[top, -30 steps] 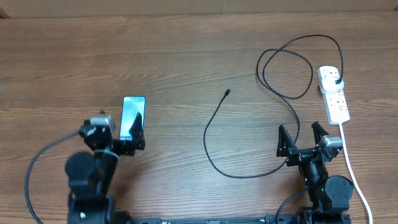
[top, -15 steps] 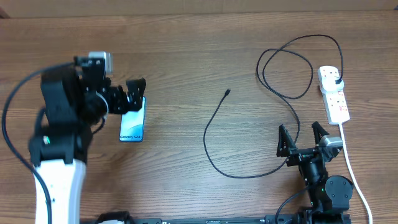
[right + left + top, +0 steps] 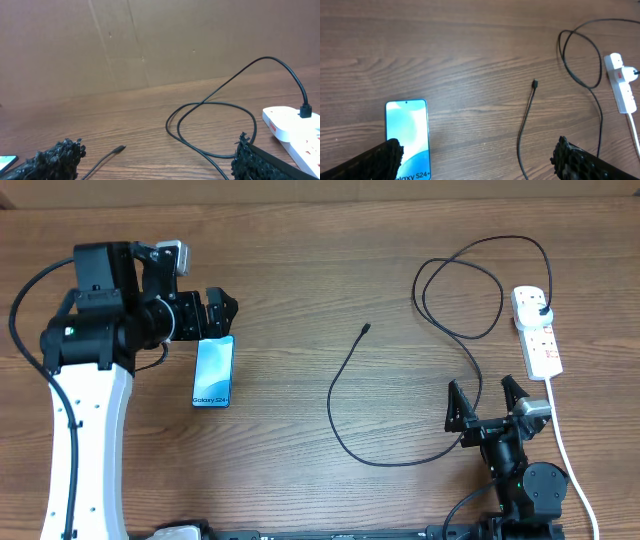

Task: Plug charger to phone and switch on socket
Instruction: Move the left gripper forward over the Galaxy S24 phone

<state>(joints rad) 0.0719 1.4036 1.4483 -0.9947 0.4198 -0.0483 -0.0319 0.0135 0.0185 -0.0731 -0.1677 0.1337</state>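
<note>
Left arm swung up and out from near base; left fingers wide, empty, now hover over far end of phone, no longer over near end; phone unmoved, flat on table; right fingers wide, unmoved; charger tip loose mid-table, plug in socket at right.

Overhead straight down; left wrist high, right wrist low; share charger.

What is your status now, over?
Left gripper open, near top end of phone. Right gripper open, empty. Charger tip lies apart from phone, plug in socket. Nothing between them.
</note>
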